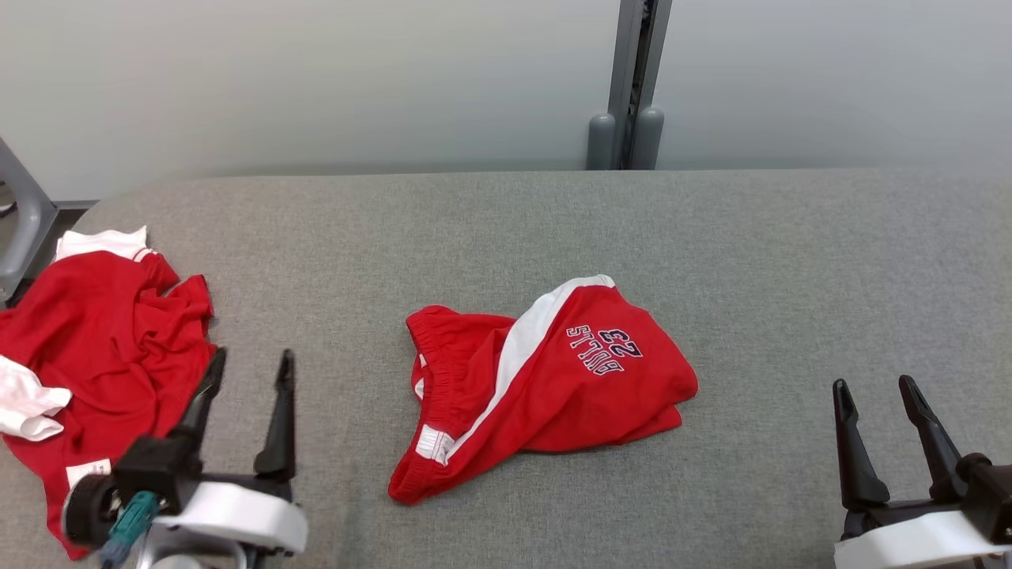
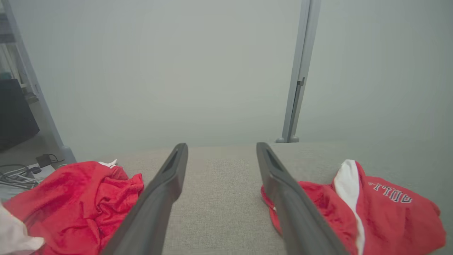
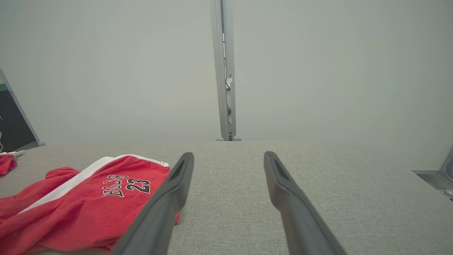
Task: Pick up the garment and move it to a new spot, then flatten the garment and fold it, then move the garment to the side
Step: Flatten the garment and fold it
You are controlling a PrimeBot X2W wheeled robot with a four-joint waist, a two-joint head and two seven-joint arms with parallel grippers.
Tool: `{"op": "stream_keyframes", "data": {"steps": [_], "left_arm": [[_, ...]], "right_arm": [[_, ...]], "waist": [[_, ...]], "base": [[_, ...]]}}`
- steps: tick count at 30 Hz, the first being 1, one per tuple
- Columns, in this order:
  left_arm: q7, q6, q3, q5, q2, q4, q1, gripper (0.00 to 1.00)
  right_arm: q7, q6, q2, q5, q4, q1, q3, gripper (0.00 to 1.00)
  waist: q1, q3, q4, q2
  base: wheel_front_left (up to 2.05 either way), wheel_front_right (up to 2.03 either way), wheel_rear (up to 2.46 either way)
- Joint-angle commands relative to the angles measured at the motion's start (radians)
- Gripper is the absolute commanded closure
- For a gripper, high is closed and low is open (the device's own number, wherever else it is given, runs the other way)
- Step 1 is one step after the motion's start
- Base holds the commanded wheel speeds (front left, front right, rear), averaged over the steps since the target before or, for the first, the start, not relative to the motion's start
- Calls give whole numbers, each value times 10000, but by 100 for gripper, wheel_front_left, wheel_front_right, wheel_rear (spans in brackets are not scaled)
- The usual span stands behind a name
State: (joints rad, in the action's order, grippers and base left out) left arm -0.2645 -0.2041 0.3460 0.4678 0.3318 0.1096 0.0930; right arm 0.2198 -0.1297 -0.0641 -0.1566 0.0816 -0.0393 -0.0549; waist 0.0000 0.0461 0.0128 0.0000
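Observation:
The garment [image 1: 545,379] is a pair of red shorts with a white side stripe and "BULLS 23" lettering, lying crumpled in the middle of the grey padded table [image 1: 506,229]. My left gripper [image 1: 249,371] hovers open at the lower left, well to the left of the shorts, nothing between its fingers. The left wrist view has the garment [image 2: 382,209] to the right of that open left gripper [image 2: 221,150]. At the lower right my right gripper [image 1: 874,391] stands open, apart from the shorts. Seen from the right wrist, the garment [image 3: 88,202] lies left of the open right gripper [image 3: 228,157].
A heap of red and white clothes [image 1: 95,348] lies at the table's left edge, just left of my left gripper; it appears as the red heap [image 2: 78,198] in the left wrist view. A grey post [image 1: 632,79] stands behind the table against the pale wall.

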Motion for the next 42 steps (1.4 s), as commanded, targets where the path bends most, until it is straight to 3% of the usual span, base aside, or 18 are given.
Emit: {"op": "stream_keyframes", "data": {"steps": [1,6,13,27,35,42], "left_arm": [[-15,-68,-78,19,42,-14,-145,0],[-15,-273,-442,81,425,-387,-980,0],[14,-343,-467,248,486,-818,-1611,0],[320,-298,-48,33,501,-1028,-1242,0],[360,-75,447,-232,160,-1111,-292,0],[204,194,747,-378,-270,-800,699,0]], "right_arm": [[-29,-20,-17,80,-7,-112,-19,0],[-93,-20,-8,96,-81,-357,-70,0],[-220,-20,17,149,-235,-502,-206,0],[-247,-20,12,78,-294,-333,-368,0],[-233,-20,-558,-270,152,1082,-720,0],[-596,-20,-1620,-1019,1649,3352,293,0]], "waist": [[0,-74,0,0],[0,-325,33,0],[0,-477,187,0],[0,-273,521,0],[0,783,1236,0],[0,1862,1958,0]], "base": [[0,0,0],[0,0,0],[0,0,0],[0,0,0],[0,0,0],[0,0,0]]}}
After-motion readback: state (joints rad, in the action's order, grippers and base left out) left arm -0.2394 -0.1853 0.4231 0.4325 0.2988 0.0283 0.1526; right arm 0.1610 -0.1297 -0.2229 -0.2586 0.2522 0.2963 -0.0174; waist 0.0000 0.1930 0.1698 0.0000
